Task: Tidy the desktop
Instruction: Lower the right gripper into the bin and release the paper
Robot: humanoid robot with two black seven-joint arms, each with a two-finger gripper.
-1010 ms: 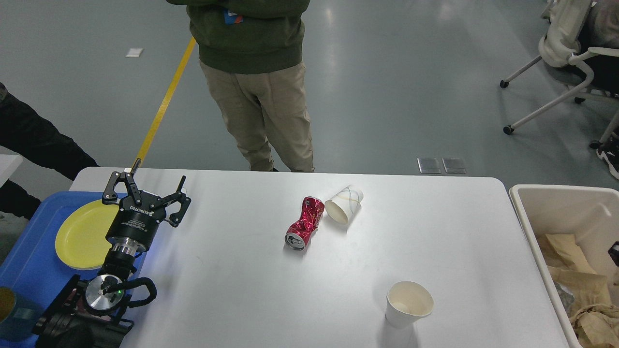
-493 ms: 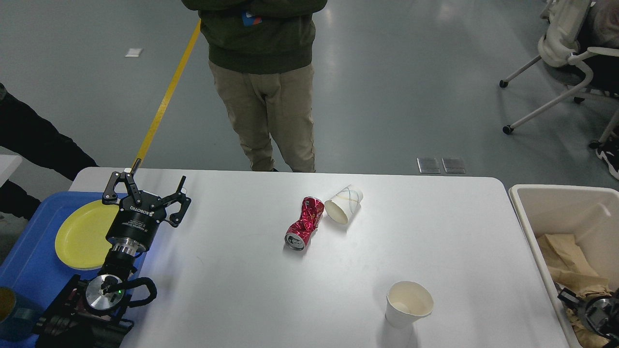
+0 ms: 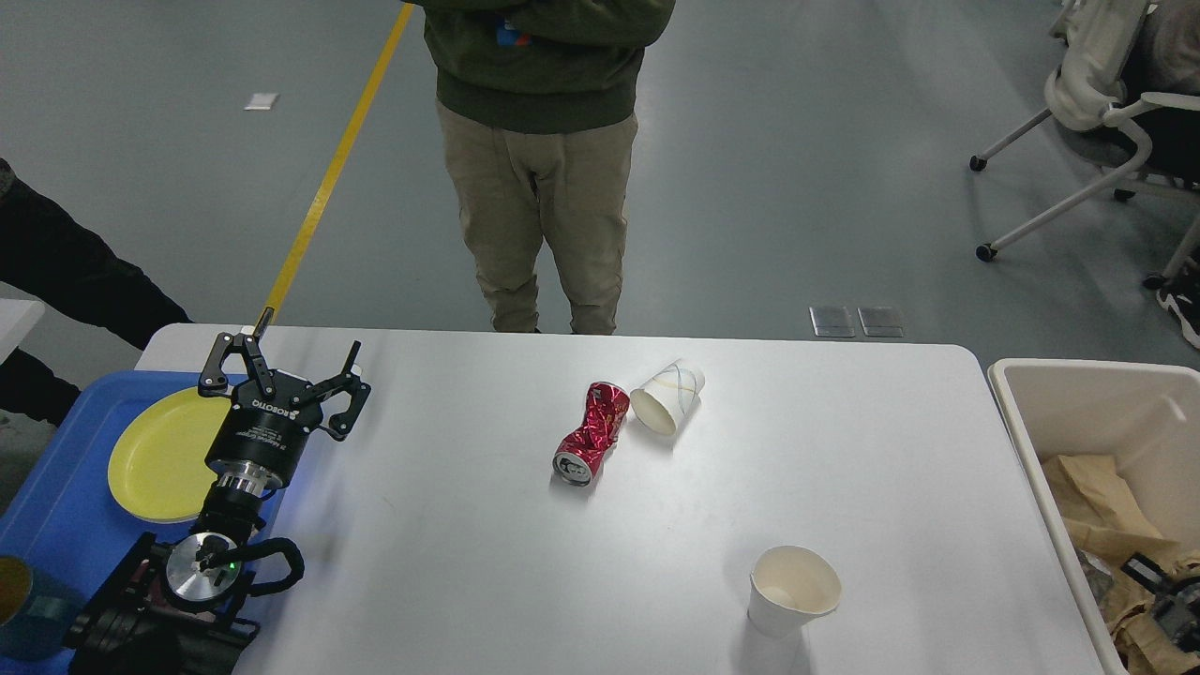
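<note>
The desktop (image 3: 450,525) is a large white tabletop. On it lie a crushed red can (image 3: 591,433), a paper cup on its side (image 3: 667,397) touching the can's far end, and an upright white paper cup (image 3: 792,591) near the front. My left gripper (image 3: 286,361) is open and empty, above the table's left part, next to the yellow plate (image 3: 155,455). My right gripper (image 3: 1162,600) shows only in part at the lower right edge, low inside the beige bin (image 3: 1087,394); I cannot tell its fingers apart.
A blue tray (image 3: 66,525) at the left holds the yellow plate and a dark cup (image 3: 14,600). The beige bin holds crumpled brown paper (image 3: 1116,516). A person (image 3: 539,169) stands at the table's far edge. An office chair (image 3: 1097,103) is at the back right.
The person has stepped to the right. My right arm has shifted inside the bin at the lower right. My left arm and the things on the table have not moved.
</note>
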